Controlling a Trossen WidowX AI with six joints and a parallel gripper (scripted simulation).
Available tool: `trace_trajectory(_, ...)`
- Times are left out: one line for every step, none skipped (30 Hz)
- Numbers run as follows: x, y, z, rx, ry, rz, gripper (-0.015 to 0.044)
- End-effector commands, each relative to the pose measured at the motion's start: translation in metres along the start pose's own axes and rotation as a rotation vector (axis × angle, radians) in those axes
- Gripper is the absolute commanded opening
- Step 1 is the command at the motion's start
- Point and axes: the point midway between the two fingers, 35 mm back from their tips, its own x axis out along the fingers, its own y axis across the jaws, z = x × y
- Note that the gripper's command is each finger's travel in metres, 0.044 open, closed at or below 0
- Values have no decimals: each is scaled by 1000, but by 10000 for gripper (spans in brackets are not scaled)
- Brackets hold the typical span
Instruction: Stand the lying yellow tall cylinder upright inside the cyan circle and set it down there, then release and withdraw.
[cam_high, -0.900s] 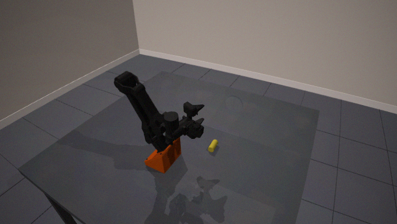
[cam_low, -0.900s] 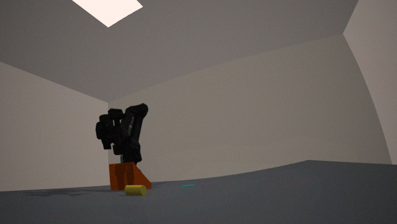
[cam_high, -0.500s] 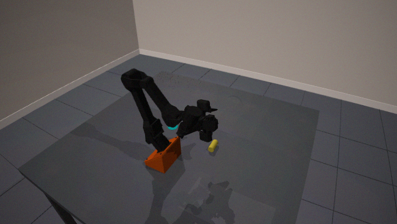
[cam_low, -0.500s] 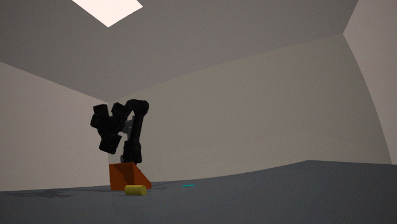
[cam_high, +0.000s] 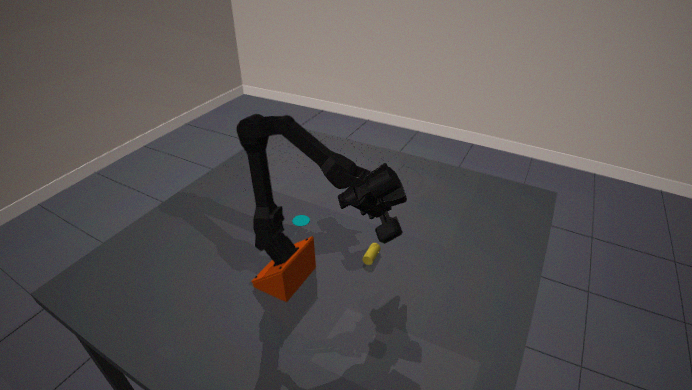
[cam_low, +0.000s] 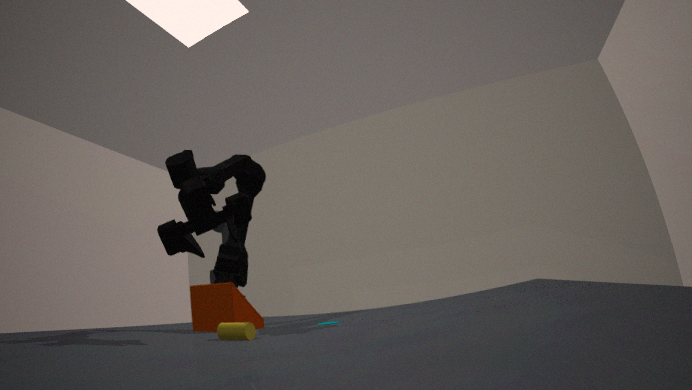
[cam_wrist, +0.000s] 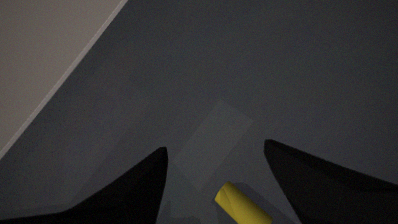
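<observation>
The yellow cylinder (cam_high: 371, 254) (cam_low: 235, 331) lies on its side on the table, in front of the orange base. Its far part shows in the wrist view (cam_wrist: 241, 206) at the bottom edge, low between the fingers and beyond their tips. My gripper (cam_wrist: 215, 149) is open and empty, tilted downward, in the air above the cylinder and clear of it. The cyan circle (cam_high: 301, 220) (cam_low: 329, 323) is a flat disc on the table with nothing on it. It is out of the wrist view. The cylinder's near end is cut off in the wrist view.
The orange wedge-shaped base (cam_high: 300, 270) (cam_low: 212, 307) carries the black arm (cam_high: 260, 175) (cam_low: 247, 180) and stands between the cylinder and the left side of the table in the top view. The cyan circle lies just behind it. The grey table (cam_high: 475, 225) reflects the arm.
</observation>
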Motion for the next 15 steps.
trace_trajectory(25, 16, -25, -586, 496, -123, 309)
trace_trajectory(25, 19, -29, -663, 568, -118, 309)
trace_trajectory(25, 23, -33, -741, 641, -108, 309)
trace_trajectory(24, 27, -37, -817, 716, -93, 309)
trace_trajectory(23, 31, -40, -880, 779, -77, 309)
trace_trajectory(22, 33, -42, -917, 817, -65, 309)
trace_trajectory(22, 34, -43, -929, 830, -61, 309)
trace_trajectory(22, 34, -43, -929, 830, -61, 309)
trace_trajectory(22, 34, -43, -929, 830, -61, 309)
trace_trajectory(22, 34, -43, -929, 830, -61, 309)
trace_trajectory(22, 34, -43, -929, 830, -61, 309)
trace_trajectory(22, 34, -43, -929, 830, -61, 309)
trace_trajectory(22, 34, -43, -929, 830, -61, 309)
trace_trajectory(22, 34, -43, -929, 830, -61, 309)
trace_trajectory(22, 34, -43, -929, 830, -61, 309)
